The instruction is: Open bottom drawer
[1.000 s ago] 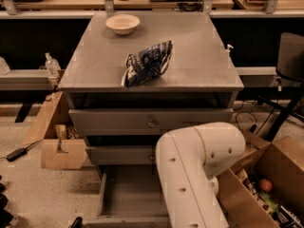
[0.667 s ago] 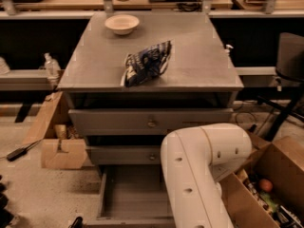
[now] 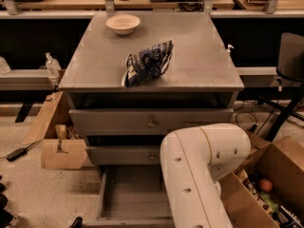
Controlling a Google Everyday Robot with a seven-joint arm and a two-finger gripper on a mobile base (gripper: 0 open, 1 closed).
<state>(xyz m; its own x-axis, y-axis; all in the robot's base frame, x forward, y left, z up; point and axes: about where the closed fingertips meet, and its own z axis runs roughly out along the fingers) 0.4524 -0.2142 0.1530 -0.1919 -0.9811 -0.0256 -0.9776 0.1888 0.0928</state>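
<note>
The bottom drawer stands pulled out at the foot of the cabinet, its grey tray showing. The white arm covers its right side. The gripper is hidden. A bag and a bowl sit on top.

bottom drawer smooth matt grey paint | cabinet top dull grey | bag glossy plastic | arm smooth white plastic, near | box matt cardboard, right | gripper out of view
</note>
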